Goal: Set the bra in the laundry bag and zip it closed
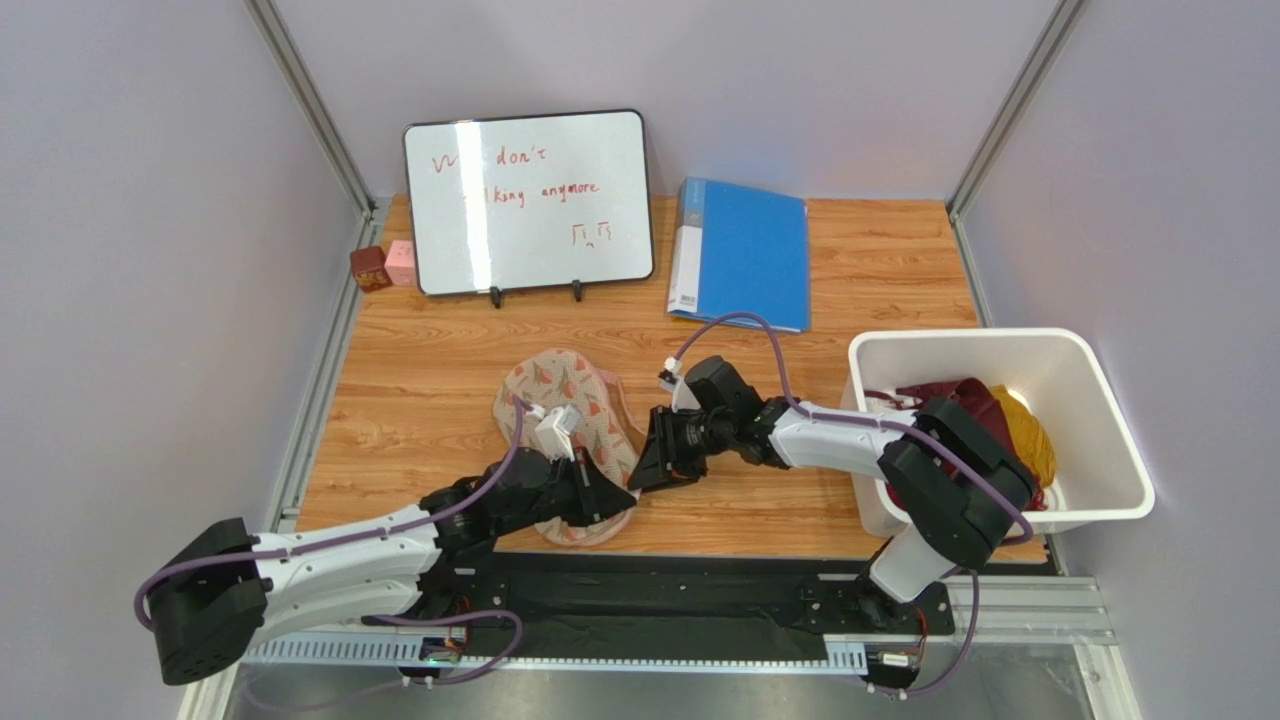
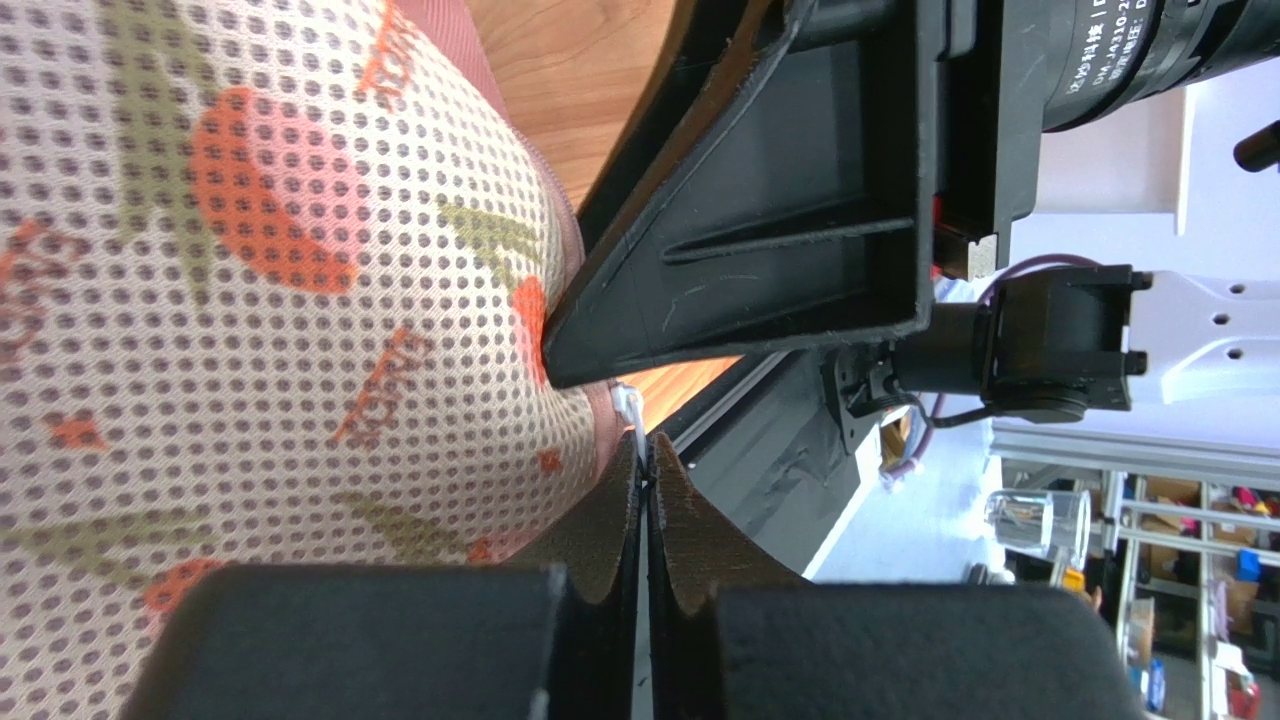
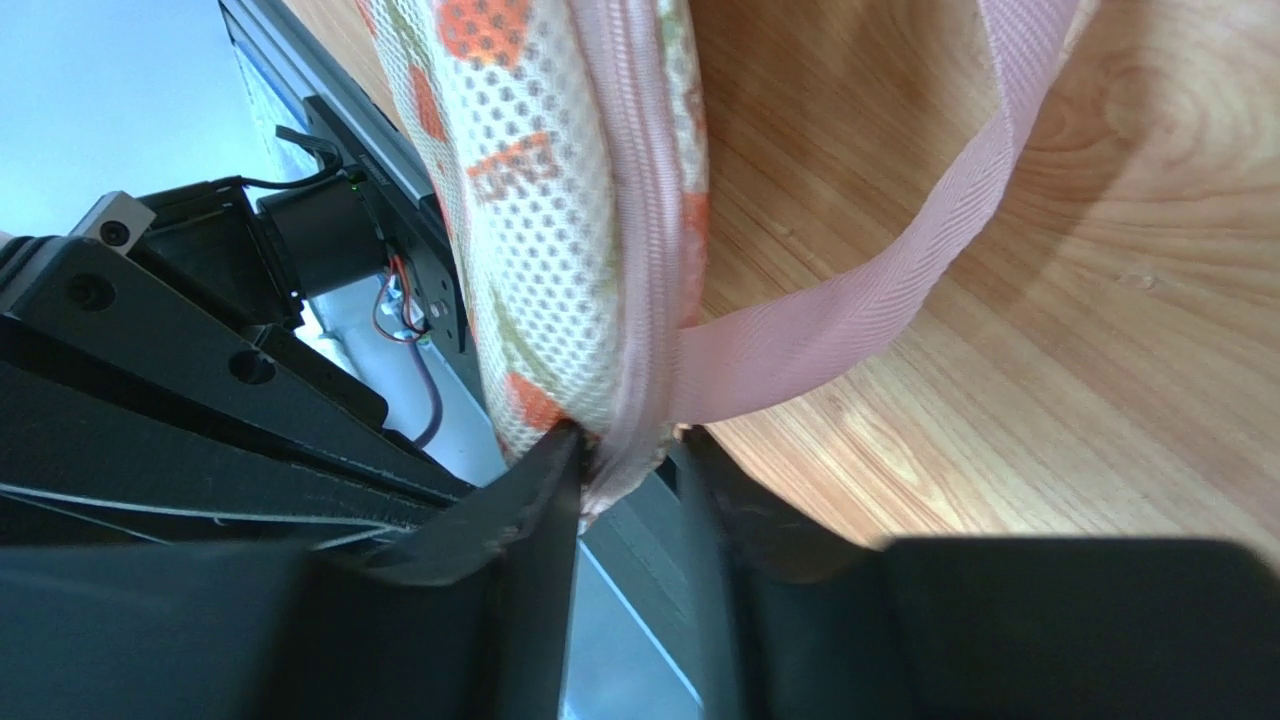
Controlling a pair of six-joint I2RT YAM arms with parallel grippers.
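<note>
Mesh, cream-peach, dotted with fine holes and printed with orange and green shapes: that is the laundry bag (image 1: 559, 398), bean-shaped, lying on the wooden tabletop (image 1: 406, 398) where my two arms meet; pink zip trim runs along its edge, and a flat pink woven strap (image 3: 872, 300) trails off it across the wood grain; bra not made out in any view.

Top view alone gives the surroundings: white plastic bin (image 1: 1120, 450) at right holding red and yellow clothes (image 1: 999, 420), whiteboard (image 1: 526, 195) and blue folder (image 1: 744, 248) at the far edge; wrist views alone give the weave and the zip.

Left claw (image 2: 646, 450) closed tight, ribbed pads face to face, tips at the bag's pink edge; I cannot tell if fabric is pinched.

Right claw (image 3: 624, 458) partly open, jaws straddling the zip-trimmed end of the bag; one finger touches the mesh, the other sits just beside the strap.
</note>
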